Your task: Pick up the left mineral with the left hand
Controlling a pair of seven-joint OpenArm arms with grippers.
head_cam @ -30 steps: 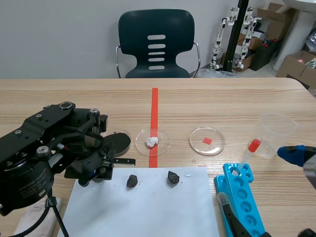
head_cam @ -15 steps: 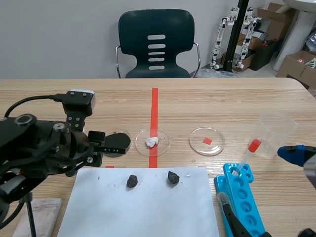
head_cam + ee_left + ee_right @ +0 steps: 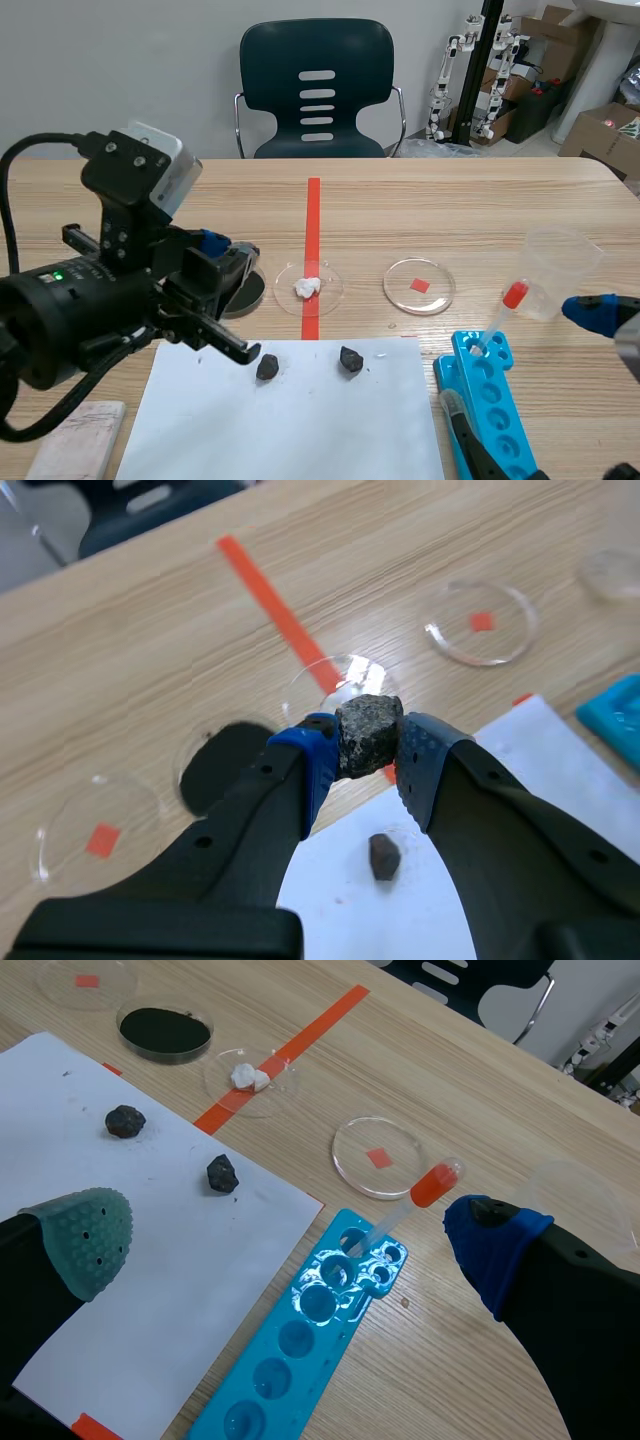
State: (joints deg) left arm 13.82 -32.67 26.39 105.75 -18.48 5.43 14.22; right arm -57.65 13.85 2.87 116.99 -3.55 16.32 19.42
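My left gripper point(image 3: 368, 742) is shut on a dark grey mineral point(image 3: 368, 734), pinched between its blue pads and held above the table. In the scene view the left gripper point(image 3: 226, 258) hangs raised over the paper's left corner; the held mineral is hidden there. Two more dark minerals lie on the white paper point(image 3: 300, 430), one on the left point(image 3: 267, 367) and one on the right point(image 3: 350, 359). One of them point(image 3: 383, 857) shows under the fingers in the left wrist view. My right gripper point(image 3: 290, 1235) stands open over the blue well tray, holding nothing.
Beyond the paper stand a dish of black powder point(image 3: 243, 288), a dish with white lumps point(image 3: 308, 287) and a dish with a red square point(image 3: 419, 285). A blue well tray point(image 3: 493, 400) with a red-bulbed pipette point(image 3: 503, 310) and a clear cup point(image 3: 556, 268) are at the right.
The left arm has risen and swung toward the middle, its wrist tilting up; the gripper now hangs higher over the paper's left corner. The two minerals on the paper and the right arm have not moved.
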